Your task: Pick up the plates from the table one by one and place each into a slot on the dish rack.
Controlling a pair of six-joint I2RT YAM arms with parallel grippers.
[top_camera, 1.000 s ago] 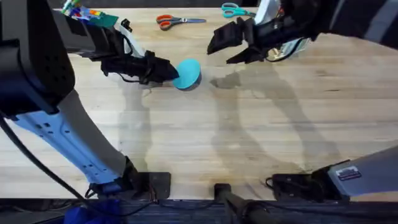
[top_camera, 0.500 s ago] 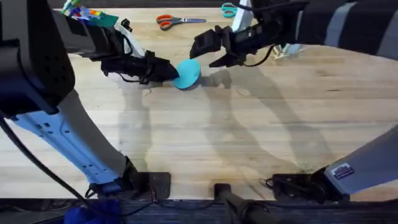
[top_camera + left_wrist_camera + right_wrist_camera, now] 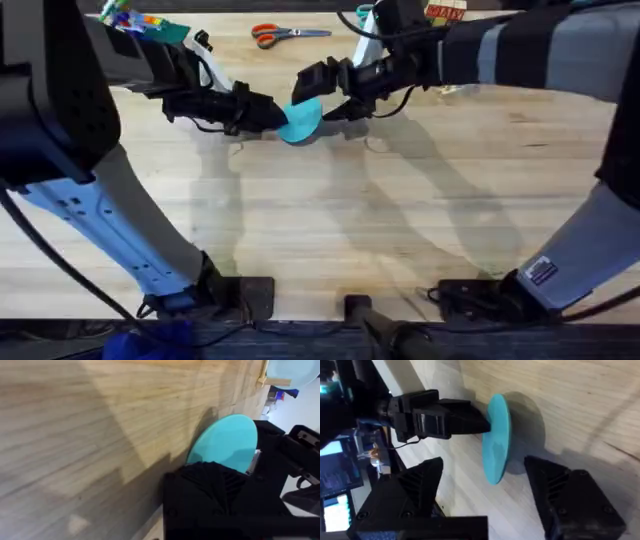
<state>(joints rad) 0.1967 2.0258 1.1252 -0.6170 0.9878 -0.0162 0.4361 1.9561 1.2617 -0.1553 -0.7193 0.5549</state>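
Since the earlier pictures the right gripper (image 3: 322,92) has come a little to the left and down toward the plate, and its two black fingers now stand spread apart on both sides of the teal plate (image 3: 301,119), not touching it as far as one can see. The left gripper (image 3: 272,115) has stayed at its place and pinches the plate at its left rim, holding it tilted up on edge with the lower rim close to the wood or on it; which one I cannot tell. The plate is a thin, smooth, round plastic disc with a matt surface; in the right wrist view it (image 3: 497,437) shows almost edge-on as a narrow oval, with the ribbed black finger (image 3: 455,416) of the left gripper closed on its rim. In the left wrist view the plate (image 3: 225,442) looks like a flat turquoise ellipse above the dark ribbed finger. The table is made of light wooden planks with long visible grain. At the far edge lie orange-handled scissors (image 3: 275,34) and teal-handled scissors (image 3: 368,15).
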